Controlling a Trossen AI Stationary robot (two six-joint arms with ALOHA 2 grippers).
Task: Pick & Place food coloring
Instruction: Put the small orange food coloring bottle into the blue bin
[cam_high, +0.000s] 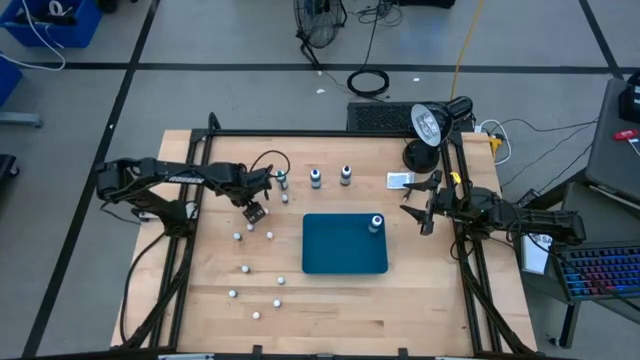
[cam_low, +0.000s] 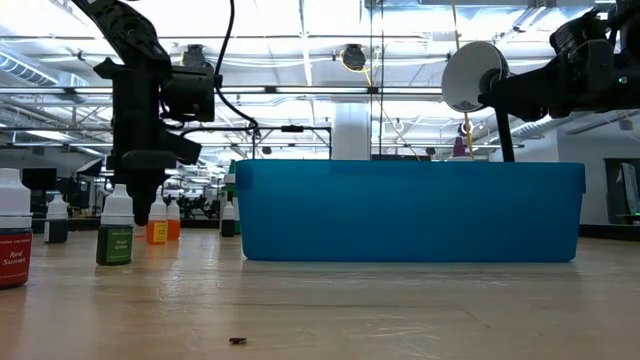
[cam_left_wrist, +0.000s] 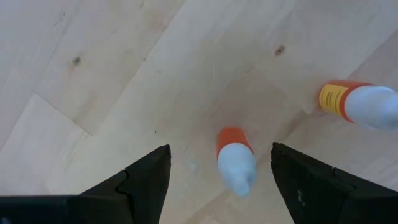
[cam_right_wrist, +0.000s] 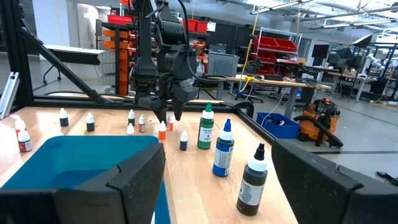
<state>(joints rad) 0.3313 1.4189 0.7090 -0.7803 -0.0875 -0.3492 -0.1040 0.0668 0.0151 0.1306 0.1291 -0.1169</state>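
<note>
Left gripper (cam_left_wrist: 214, 180) hangs over the table left of the blue tray (cam_high: 340, 260), fingers spread, straddling an orange bottle (cam_left_wrist: 235, 158) without touching. Yellow-labelled bottle (cam_left_wrist: 357, 104) just beside. One bottle (cam_high: 376, 223) stands in the tray's far right corner. Right gripper (cam_high: 428, 208), fingers spread, empty, waits right of the tray.

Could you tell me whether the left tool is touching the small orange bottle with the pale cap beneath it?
Apart: the left wrist view shows bare wood between the open left tool and the orange bottle.
</note>
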